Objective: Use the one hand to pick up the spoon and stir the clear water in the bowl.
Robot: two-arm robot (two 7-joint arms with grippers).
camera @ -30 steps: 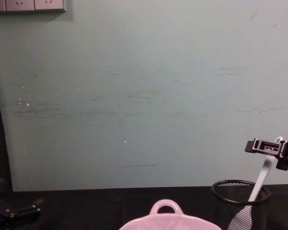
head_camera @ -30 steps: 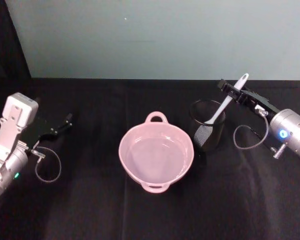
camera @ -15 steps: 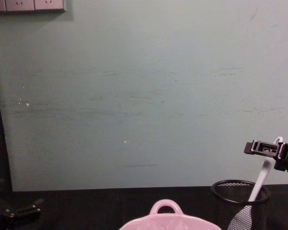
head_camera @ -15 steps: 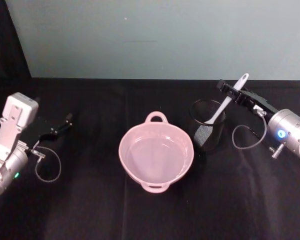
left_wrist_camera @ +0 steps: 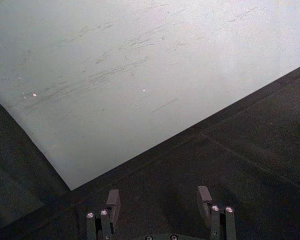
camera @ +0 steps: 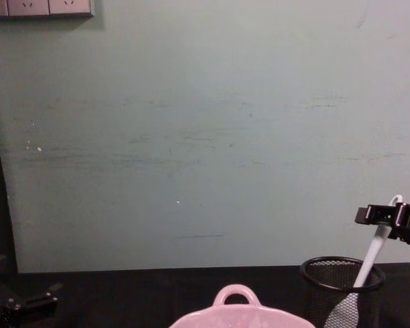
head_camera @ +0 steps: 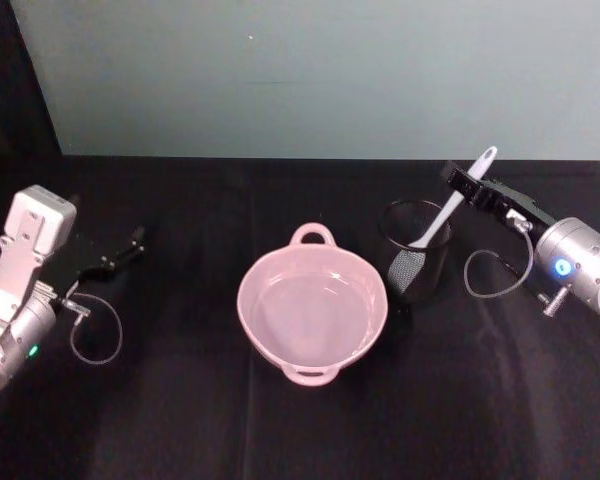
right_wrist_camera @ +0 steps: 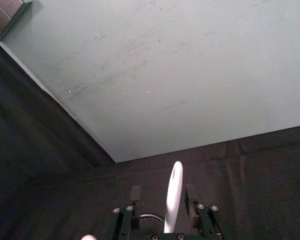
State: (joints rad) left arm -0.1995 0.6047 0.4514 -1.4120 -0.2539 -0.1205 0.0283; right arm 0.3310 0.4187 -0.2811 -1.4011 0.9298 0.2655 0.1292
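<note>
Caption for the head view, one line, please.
Right gripper, closing, straddles the spoon standing in the mesh cup beside the pink bowl; left gripper parked at left.

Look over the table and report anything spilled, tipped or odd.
Nothing stands out. The bowl sits upright with its water inside, no spill on the cloth. The spoon leans in the mesh cup; the right gripper is closing, fingers either side of its handle. The left gripper is parked at the left.
</note>
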